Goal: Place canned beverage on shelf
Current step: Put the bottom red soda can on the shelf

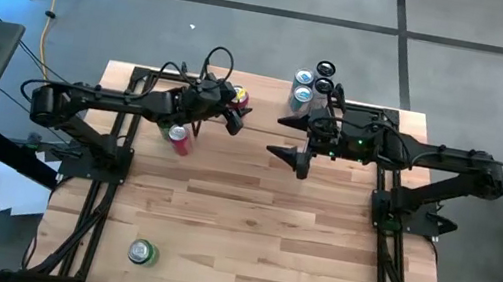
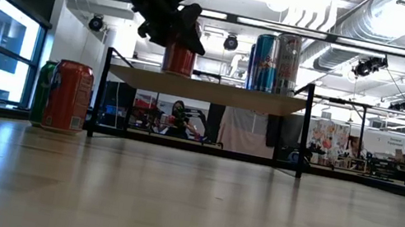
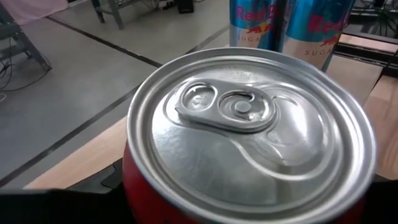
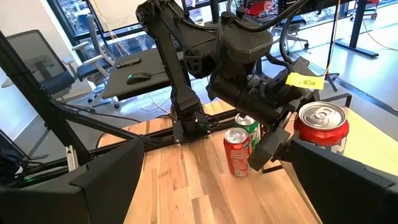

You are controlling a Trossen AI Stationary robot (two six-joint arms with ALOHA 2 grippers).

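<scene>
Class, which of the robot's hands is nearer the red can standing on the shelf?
Left. The left hand is right at the red can on the shelf; the right hand waits farther off over the table.

red can (image 3: 249,143) base cut off, left claw partly seen

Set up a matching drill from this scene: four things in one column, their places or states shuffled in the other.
Things:
1. red can with the left gripper
2. blue-and-silver cans
3. lone green can
4. right gripper

Places or states:
A. on the tabletop, far from the shelf
B. open and empty, above the tabletop
C. on the shelf, left of its middle
D. grouped on the shelf, right of its middle

Pairs: 1-C, 2-D, 3-A, 4-B
</scene>
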